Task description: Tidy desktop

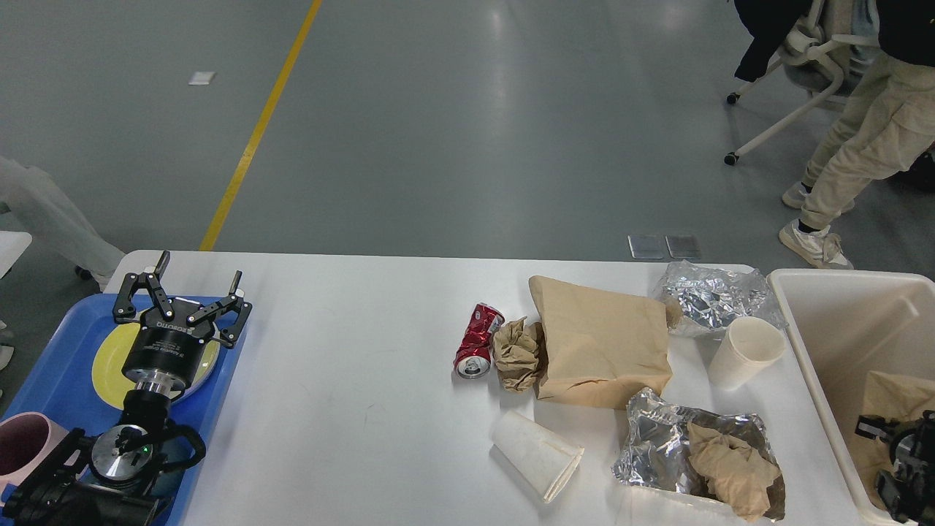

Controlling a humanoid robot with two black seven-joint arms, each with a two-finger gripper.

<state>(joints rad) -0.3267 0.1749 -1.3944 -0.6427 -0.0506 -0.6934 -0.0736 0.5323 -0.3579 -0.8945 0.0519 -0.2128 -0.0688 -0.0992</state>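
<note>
A grey shop floor with a yellow line (259, 128) runs behind the white worktop (350, 380), which fills the near half of the view. At its left end sits a blue tray (55, 365) holding a yellow plate (109, 358) and a pink mug (22, 446). The left end effector (182, 288) hangs over the plate, fingers spread wide and gripping nothing, with the bare worktop just to its right. Well to the right lies the litter: a crushed red can (476, 340) touching a brown paper wad (517, 353), a flat paper bag (600, 342), a paper cup (537, 453) on its side near the front, a second cup (745, 351) tilted beside a foil ball (712, 296), and a foil sheet (657, 446) with crumpled paper (734, 467) in it. Off the right edge stands a cream bin (840, 307) with brown paper (895, 394) inside. The right end effector (902, 456) is low in the bin, dark and cut off by the frame; I cannot tell whether it is clenched or released.
</note>
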